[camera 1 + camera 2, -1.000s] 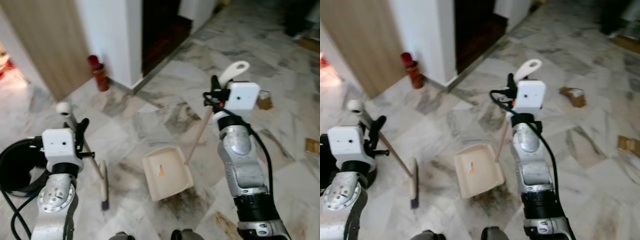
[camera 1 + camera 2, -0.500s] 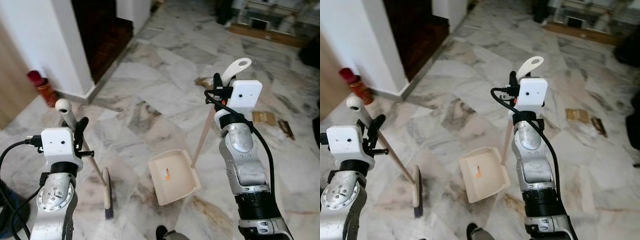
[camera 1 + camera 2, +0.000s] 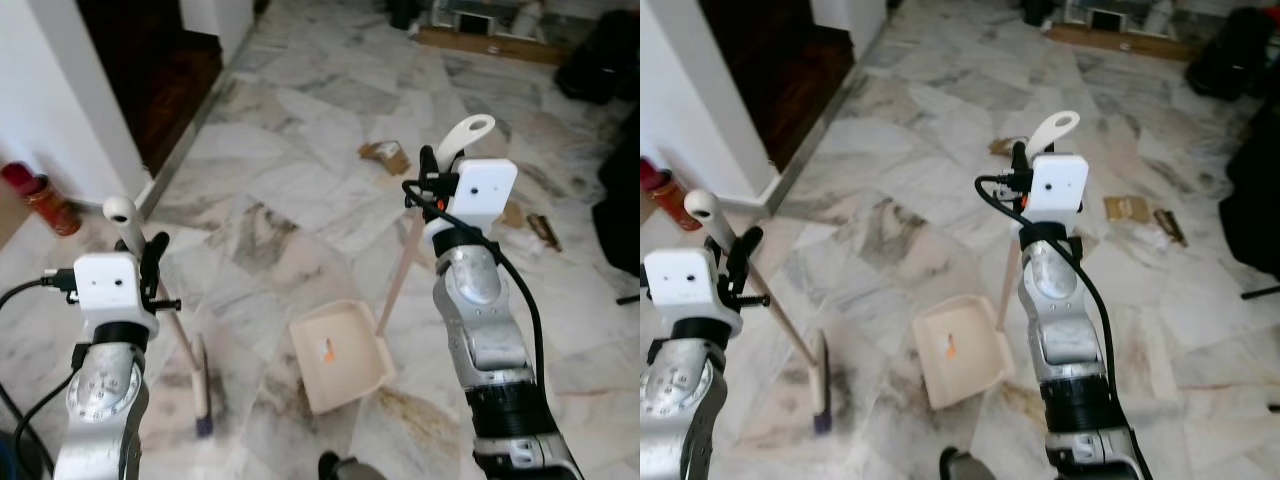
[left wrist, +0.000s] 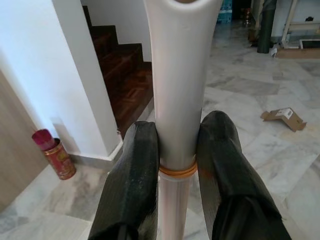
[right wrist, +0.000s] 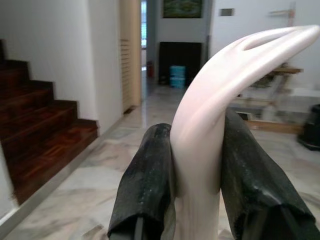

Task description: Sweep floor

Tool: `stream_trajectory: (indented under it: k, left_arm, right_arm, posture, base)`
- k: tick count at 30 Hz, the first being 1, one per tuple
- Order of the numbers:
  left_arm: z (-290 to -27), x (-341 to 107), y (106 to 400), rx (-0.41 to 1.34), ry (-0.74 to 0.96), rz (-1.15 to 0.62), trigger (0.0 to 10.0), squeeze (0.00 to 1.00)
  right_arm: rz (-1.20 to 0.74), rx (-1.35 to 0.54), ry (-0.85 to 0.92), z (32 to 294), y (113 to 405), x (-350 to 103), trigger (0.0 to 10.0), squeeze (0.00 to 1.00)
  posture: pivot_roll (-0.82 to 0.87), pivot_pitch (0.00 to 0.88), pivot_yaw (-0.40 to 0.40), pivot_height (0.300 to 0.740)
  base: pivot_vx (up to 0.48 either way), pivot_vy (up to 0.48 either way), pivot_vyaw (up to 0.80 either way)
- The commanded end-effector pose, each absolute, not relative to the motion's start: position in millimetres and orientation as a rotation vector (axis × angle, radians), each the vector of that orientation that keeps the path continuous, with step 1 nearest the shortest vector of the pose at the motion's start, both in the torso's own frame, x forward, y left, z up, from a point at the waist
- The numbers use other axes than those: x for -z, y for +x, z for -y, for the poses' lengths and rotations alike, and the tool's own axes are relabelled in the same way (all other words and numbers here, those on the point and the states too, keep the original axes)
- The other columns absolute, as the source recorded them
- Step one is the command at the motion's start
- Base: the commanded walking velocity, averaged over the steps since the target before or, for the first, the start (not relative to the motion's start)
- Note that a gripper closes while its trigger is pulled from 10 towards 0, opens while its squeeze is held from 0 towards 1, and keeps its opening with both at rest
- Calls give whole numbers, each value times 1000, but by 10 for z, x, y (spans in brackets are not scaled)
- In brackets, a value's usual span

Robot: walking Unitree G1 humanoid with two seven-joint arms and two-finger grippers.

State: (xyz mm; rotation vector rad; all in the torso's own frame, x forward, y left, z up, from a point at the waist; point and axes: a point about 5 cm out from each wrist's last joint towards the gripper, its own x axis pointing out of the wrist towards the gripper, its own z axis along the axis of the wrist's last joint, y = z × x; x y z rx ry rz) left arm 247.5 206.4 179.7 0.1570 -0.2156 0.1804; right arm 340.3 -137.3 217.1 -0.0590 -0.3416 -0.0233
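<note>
left gripper (image 4: 177,150) clamped on broom (image 3: 165,310) handle, right gripper (image 5: 195,165) clamped on dustpan (image 3: 340,355) handle, both on marble floor (image 3: 300,150)

One broom (image 3: 200,375), one cream dustpan (image 3: 338,354), two grippers, left gripper (image 4: 176,165) and right gripper (image 5: 197,170), three scraps of cardboard (image 3: 385,154) on the marble floor (image 3: 300,130), one red canister (image 3: 40,199) by the wall.

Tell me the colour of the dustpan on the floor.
The dustpan is cream, with a small orange mark inside; clearest in the left eye view.
</note>
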Motion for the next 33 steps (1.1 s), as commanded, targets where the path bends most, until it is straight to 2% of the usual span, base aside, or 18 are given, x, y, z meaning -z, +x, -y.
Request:
stream_trajectory:
  k: [1,24,30,33]
  left_arm:
    - [-2091,-1849,2451,-192,166,238,10000,0]
    - [-2059,-1846,2462,-186,159,241,10000,0]
    - [-2060,-1842,2474,-178,159,240,10000,0]
    - [-2047,-1828,2475,-172,157,236,10000,0]
  right_arm:
    - [371,11,-64,1336,3405,-2244,10000,0]
    - [392,-7,-50,1304,3397,-2266,10000,0]
    - [393,-7,-41,1292,3386,-2259,10000,0]
    - [407,-14,-50,1285,3371,-2270,10000,0]
  posture:
    - [-29,198,-42,740]
    - [-31,192,-42,740]
    - [-34,182,-34,740]
    - [-42,171,-33,740]
  base:
    - [296,0,-800]
    - [290,0,-24]
    - [289,0,-784]
    - [290,0,0]
